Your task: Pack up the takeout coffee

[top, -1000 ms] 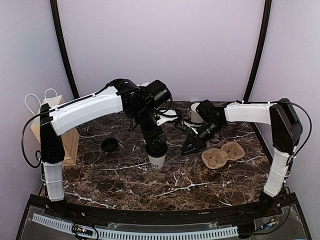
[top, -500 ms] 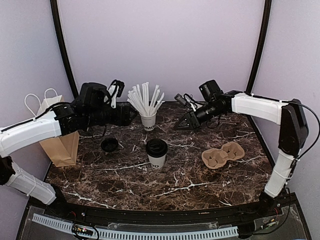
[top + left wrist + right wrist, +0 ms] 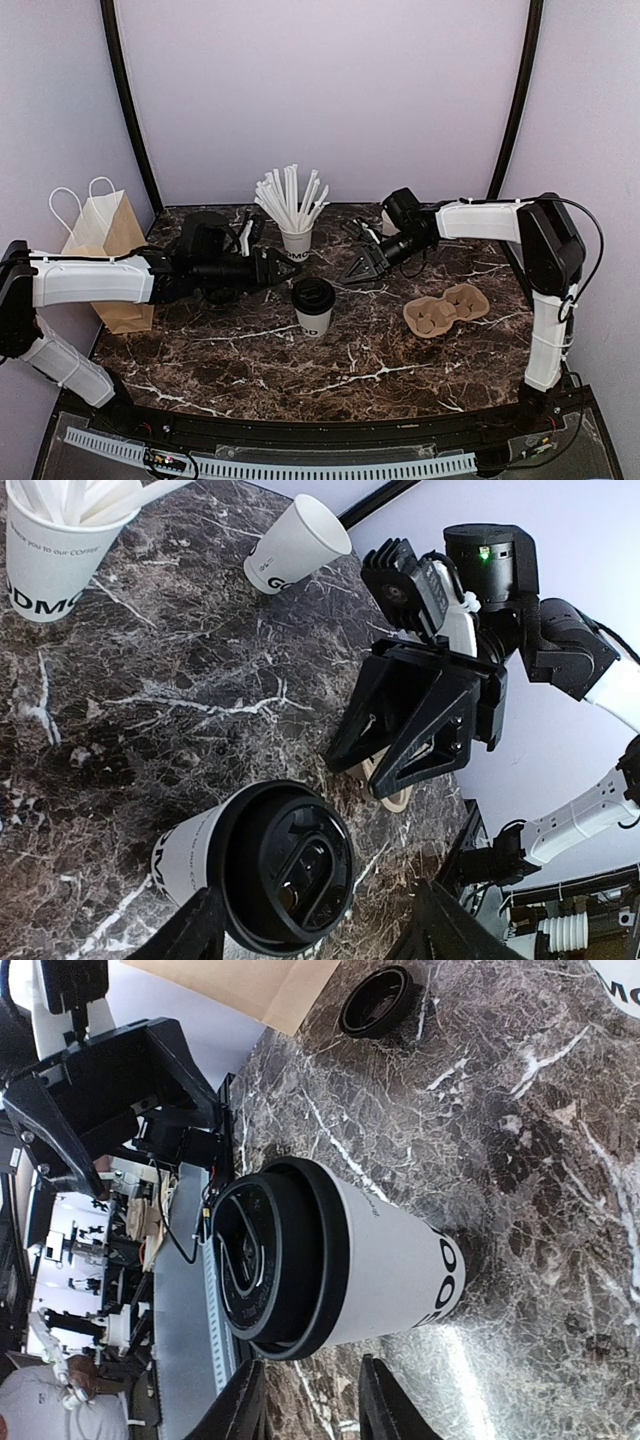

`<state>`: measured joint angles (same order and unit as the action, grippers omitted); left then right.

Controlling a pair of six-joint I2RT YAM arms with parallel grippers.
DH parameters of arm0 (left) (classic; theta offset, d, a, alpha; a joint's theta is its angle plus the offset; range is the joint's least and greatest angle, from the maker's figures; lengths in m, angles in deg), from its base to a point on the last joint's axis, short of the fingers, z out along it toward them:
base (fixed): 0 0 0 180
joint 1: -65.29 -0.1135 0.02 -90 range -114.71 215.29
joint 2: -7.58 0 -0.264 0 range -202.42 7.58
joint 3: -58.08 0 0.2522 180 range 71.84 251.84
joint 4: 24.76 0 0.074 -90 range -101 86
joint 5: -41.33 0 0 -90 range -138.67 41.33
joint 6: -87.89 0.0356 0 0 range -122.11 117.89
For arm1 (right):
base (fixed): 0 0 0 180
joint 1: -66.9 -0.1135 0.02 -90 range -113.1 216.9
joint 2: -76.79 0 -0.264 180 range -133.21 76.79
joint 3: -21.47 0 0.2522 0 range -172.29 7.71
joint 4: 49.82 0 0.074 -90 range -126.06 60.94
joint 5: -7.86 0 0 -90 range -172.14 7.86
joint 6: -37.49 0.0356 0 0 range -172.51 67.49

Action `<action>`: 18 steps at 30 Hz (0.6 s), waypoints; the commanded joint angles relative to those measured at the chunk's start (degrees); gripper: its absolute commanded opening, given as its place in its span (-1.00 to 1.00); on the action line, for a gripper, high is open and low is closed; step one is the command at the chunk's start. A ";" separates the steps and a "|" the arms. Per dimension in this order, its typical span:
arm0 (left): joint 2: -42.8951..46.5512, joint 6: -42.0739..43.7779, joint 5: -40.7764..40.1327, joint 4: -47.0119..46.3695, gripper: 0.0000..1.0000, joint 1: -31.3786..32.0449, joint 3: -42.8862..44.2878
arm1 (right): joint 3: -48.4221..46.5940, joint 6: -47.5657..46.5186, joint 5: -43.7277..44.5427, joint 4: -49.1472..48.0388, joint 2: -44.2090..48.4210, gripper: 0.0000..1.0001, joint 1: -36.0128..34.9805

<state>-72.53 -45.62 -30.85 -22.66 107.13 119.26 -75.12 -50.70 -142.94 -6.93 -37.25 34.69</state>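
Tipping hazard: left gripper [image 3: 275, 268], jaws wide and empty, faces the upright takeout coffee [image 3: 313, 308], which stands between it and the right gripper [image 3: 352, 274], jaws narrowly parted and empty; converging arms could clash, or an off-centre closure topple the cup.

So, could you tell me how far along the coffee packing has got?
Done: the black lid sits on the takeout coffee, which stands upright on the table. In hand: nothing yet; the left pincer and right pincer hover open either side of it, neither touching. Left: the cup is not in the cardboard carrier or the paper bag, so gripping and packing it probably remain.
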 commanded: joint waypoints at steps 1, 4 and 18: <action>-2.99 -3.10 3.87 -3.97 0.34 -0.10 0.95 | -2.08 1.67 -3.79 -0.84 -1.46 -0.30 -0.29; -4.44 -2.84 3.81 -2.89 0.32 -0.14 2.08 | -3.11 1.62 -4.47 -0.25 -2.89 -0.30 -0.47; -8.45 -1.80 4.00 -0.12 0.21 -0.12 3.64 | -4.74 1.54 -7.31 0.39 -5.60 -0.27 -1.24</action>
<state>-79.53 -47.80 -28.03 -24.13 107.13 121.64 -77.94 -49.20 -148.53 -6.54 -41.55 34.15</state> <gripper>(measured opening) 0.623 0.365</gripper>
